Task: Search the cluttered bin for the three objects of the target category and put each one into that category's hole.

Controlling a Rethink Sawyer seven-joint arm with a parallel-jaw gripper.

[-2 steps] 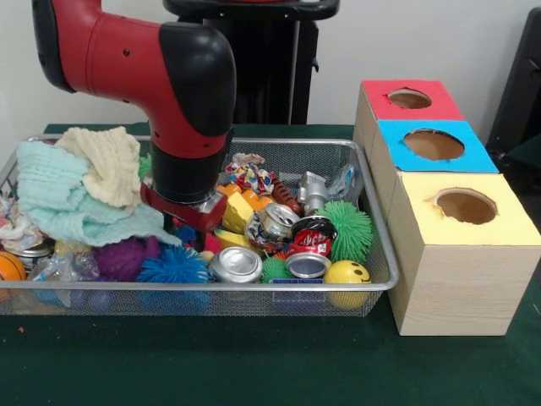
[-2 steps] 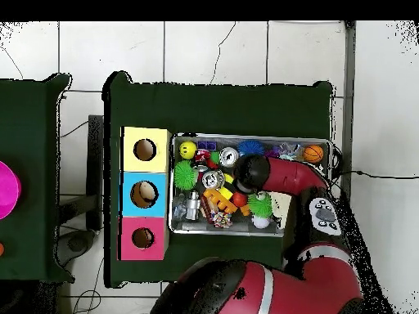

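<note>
A wire-mesh bin (image 1: 372,211) on the green counter (image 1: 254,364) is heaped with clutter: crushed metal cans (image 1: 235,264), spiky rubber balls (image 1: 349,228), a smooth yellow smiley ball (image 1: 347,272), yellow blocks (image 1: 238,211) and soft knitted cloths (image 1: 63,190) piled at one end. The red and black arm (image 1: 182,101) reaches down into the bin's middle; its gripper is buried among the objects, so whether it is open or closed cannot be told. Beside the bin stand three wooden boxes (image 1: 448,271) with round holes, topped yellow, blue and red.
</note>
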